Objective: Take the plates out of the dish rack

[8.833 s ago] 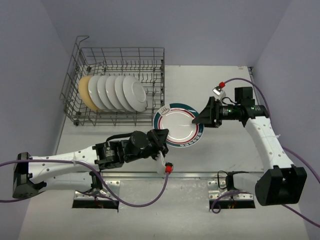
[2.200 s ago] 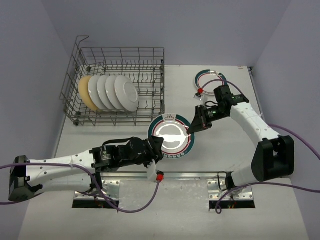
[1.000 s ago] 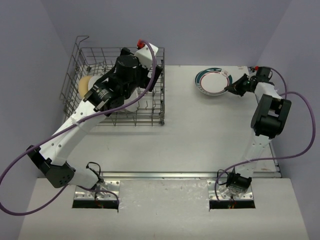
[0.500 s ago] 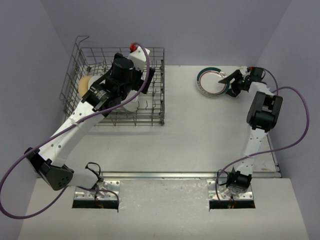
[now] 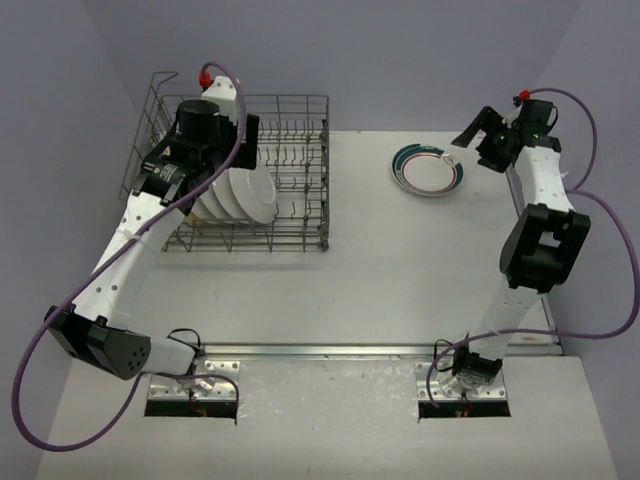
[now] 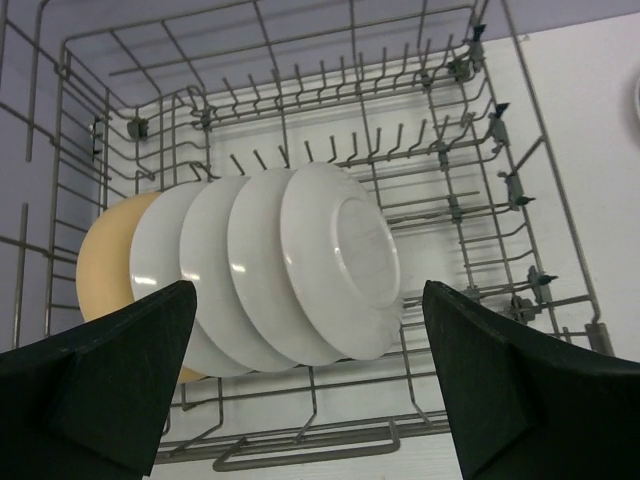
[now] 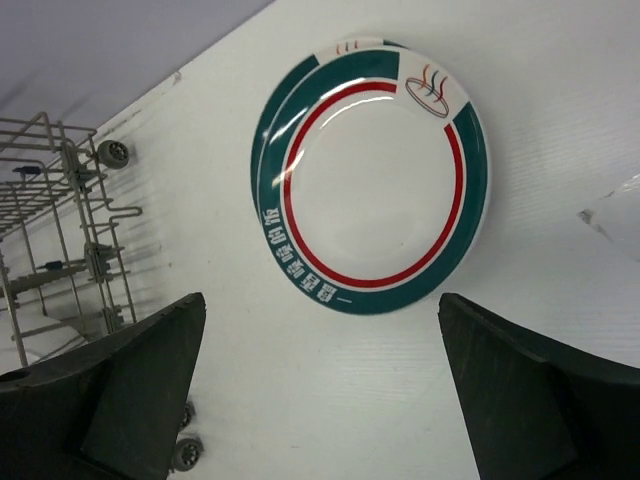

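left arm (image 5: 118,252) is extended to far left | left gripper (image 6: 305,320) is held spread wide | right arm (image 5: 545,190) is stretched to far right | right gripper (image 7: 318,320) is held spread wide

White table (image 5: 400,270), lilac walls (image 5: 400,60)

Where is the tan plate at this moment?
In the left wrist view, the tan plate stands in the rack, at the left end of the row, beside a white plate.

Grey wire-metal dish rack (image 6: 480,200); glossy glazed plates (image 6: 340,265); matt white table (image 5: 400,280).
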Robot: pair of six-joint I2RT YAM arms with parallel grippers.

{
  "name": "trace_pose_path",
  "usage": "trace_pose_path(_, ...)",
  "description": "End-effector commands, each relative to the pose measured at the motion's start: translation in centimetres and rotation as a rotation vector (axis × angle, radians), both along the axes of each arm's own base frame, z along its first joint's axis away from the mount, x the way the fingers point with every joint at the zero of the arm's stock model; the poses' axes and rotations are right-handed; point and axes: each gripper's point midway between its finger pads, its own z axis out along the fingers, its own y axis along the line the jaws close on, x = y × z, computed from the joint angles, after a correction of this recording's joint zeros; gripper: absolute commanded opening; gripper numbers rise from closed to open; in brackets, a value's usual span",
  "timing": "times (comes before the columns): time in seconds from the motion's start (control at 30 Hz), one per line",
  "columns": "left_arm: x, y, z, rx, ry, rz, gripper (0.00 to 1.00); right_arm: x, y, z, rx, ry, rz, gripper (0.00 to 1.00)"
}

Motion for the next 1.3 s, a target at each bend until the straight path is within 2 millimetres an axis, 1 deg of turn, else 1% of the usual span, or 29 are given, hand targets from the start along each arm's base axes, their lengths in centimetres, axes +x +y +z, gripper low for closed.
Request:
trace_pose_path(0.0,0.6,0.3,-0.1,-0.129,0.04,-0.029,0.93,-2.3,-0.8,4.6,-0.203,-0.07,0.04,0.99)
trace_pose_path(0.03,0.8,0.0,-0.7,-0.166,0.059,-0.034,0.9,-2.9,-0.6,5.4,-0.236,-0.086,0.069,0.99)
trace_pose_path(0.13,1.2,-0.4,-1.8,-0.2,0.094,-0.047,0.88,-4.7,-0.2,4.8,-0.282,-0.053,0.119,0.99)
trace_pose_path(0.23,1.9,-0.6,-3.2,-0.247,0.143,-0.049,0.85,-7.1,0.3,3.9,-0.304,-0.028,0.153,0.99)
trace_pose_path(0.3,2.5,-0.5,-4.5,-0.278,0.185,-0.051,0.83,-8.5,0.6,4.6,-0.325,-0.053,0.162,0.99)
trace_pose_path(0.33,2.8,-0.6,-5.1,-0.29,0.203,-0.054,0.8,-9.2,0.8,3.7,-0.326,-0.043,0.17,0.99)
trace_pose_path(0.37,3.0,-0.5,-5.5,-0.297,0.216,-0.055,0.76,-10.2,1.2,3.4,-0.323,-0.043,0.177,0.99)
trace_pose_path(0.4,3.2,-0.4,-5.9,-0.306,0.229,-0.051,0.72,-11.1,1.6,3.3,-0.323,-0.05,0.186,0.99)
trace_pose_path(0.47,3.6,-0.1,-7.0,-0.325,0.258,-0.042,0.69,-12.4,2.4,3.1,-0.324,-0.069,0.206,0.99)
trace_pose_path(0.53,4.4,0.8,-8.3,-0.353,0.291,-0.012,0.69,-14.5,3.7,2.1,-0.309,-0.063,0.24,0.99)
trace_pose_path(0.57,4.6,1.1,-8.5,-0.365,0.296,-0.004,0.69,-15.1,4.0,2.6,-0.314,-0.086,0.248,0.99)
trace_pose_path(0.6,5.0,1.7,-9.0,-0.4,0.307,0.004,0.69,-16.1,4.6,1.5,-0.299,-0.071,0.266,0.99)
trace_pose_path(0.67,5.5,2.7,-9.8,-0.433,0.322,0.025,0.68,-17.1,5.1,1.9,-0.308,-0.098,0.281,0.99)
trace_pose_path(0.7,5.6,2.5,-9.7,-0.438,0.322,0.015,0.68,-17.5,5.2,1.3,-0.303,-0.087,0.288,0.99)
trace_pose_path(0.77,5.9,2.5,-10.4,-0.469,0.339,-0.005,0.67,-18.3,5.5,1.0,-0.313,-0.098,0.298,0.99)
trace_pose_path(0.8,5.9,2.0,-10.7,-0.484,0.349,-0.03,0.67,-18.5,5.6,1.2,-0.319,-0.107,0.3,0.99)
trace_pose_path(0.87,5.9,1.4,-11.2,-0.499,0.365,-0.06,0.67,-19.0,5.8,0.8,-0.313,-0.099,0.307,0.99)
trace_pose_path(0.93,6.1,1.3,-11.9,-0.503,0.381,-0.062,0.67,-19.3,6.1,0.7,-0.297,-0.09,0.315,0.99)
trace_pose_path(1.1,6.4,0.8,-14.3,-0.522,0.436,-0.076,0.65,-19.6,6.8,0.8,-0.26,-0.095,0.329,0.99)
trace_pose_path(1.23,6.5,0.4,-15.6,-0.554,0.474,-0.076,0.62,-19.7,7.0,1.0,-0.247,-0.094,0.338,0.99)
trace_pose_path(1.27,6.6,0.3,-15.7,-0.558,0.475,-0.081,0.62,-19.7,7.0,1.0,-0.247,-0.094,0.338,0.99)
